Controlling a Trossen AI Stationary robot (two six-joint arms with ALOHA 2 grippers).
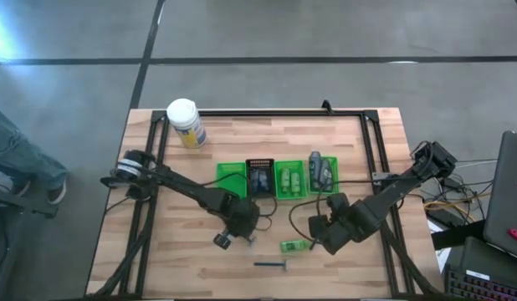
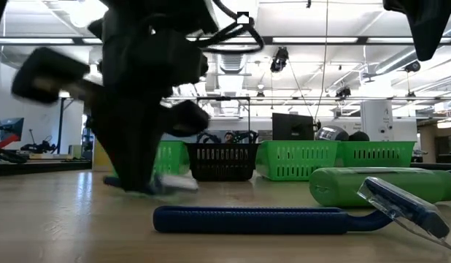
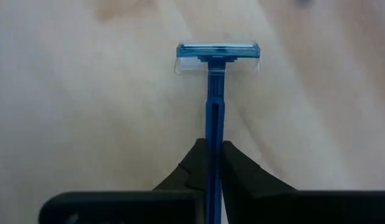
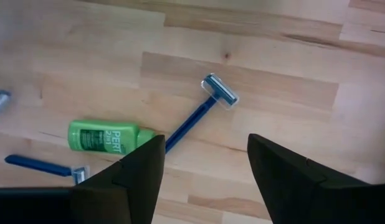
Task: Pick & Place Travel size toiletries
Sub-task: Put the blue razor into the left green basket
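Observation:
My left gripper [image 3: 212, 155] is over the near middle of the table [image 1: 244, 232] and is shut on a blue razor [image 3: 214, 106]. My right gripper [image 4: 205, 155] hovers open near the table's right near part [image 1: 321, 234], touching nothing. Below it lie a bright green mini bottle [image 4: 105, 137] on its side and a second blue razor [image 4: 195, 118]. A third razor [image 1: 271, 265] lies flat nearer the near edge. Separate trays hold dark packets [image 1: 260, 179], green bottles [image 1: 290, 178] and grey tubes [image 1: 321, 170]. My left gripper pinches the razor's blue handle [image 3: 212, 146] between its two fingers. The handle runs straight out past the fingertips, with the blade head [image 3: 217, 55] at the far end. In the low view the head [image 2: 174, 183] is down at table height; whether it rests there I cannot tell.
A big white jar with a yellow label [image 1: 185, 123] stands at the table's far left. A black frame [image 1: 267, 114] runs along the table's edges. A person's leg [image 1: 16, 155] shows left of the table. Cables and equipment [image 1: 493, 251] sit off the right edge.

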